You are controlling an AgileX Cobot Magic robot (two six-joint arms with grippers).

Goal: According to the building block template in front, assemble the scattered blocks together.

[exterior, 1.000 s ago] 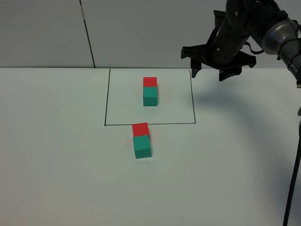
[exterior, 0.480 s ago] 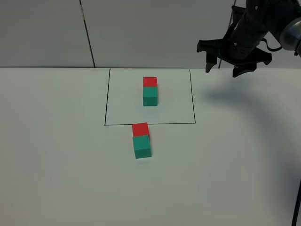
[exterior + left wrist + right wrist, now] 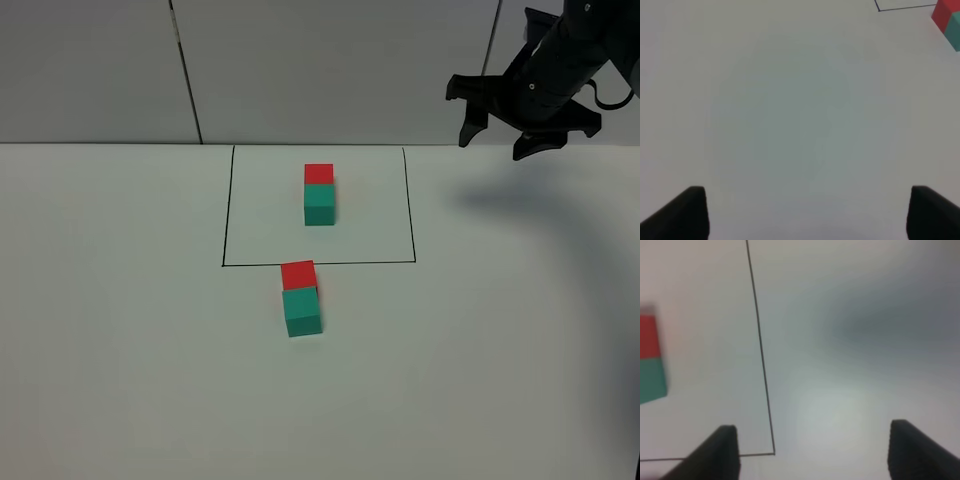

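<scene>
Loose pair joined just outside the black outline (image 3: 318, 205)

Two red cubes and two teal: one pair is the building block template (image 3: 319, 194) inside the outline, the other the scattered blocks (image 3: 301, 298), touching just outside its near edge, long axis running toward it. The right end effector (image 3: 526, 112), open and empty, hangs beyond the outline's far right corner; the left end effector (image 3: 802, 212) gapes empty over bare tabletop (image 3: 120, 330).

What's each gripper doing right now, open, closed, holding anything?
Left gripper: open, holding nothing, above bare table.
Right gripper: open, holding nothing, up in the air beyond the outline's far right corner.
</scene>
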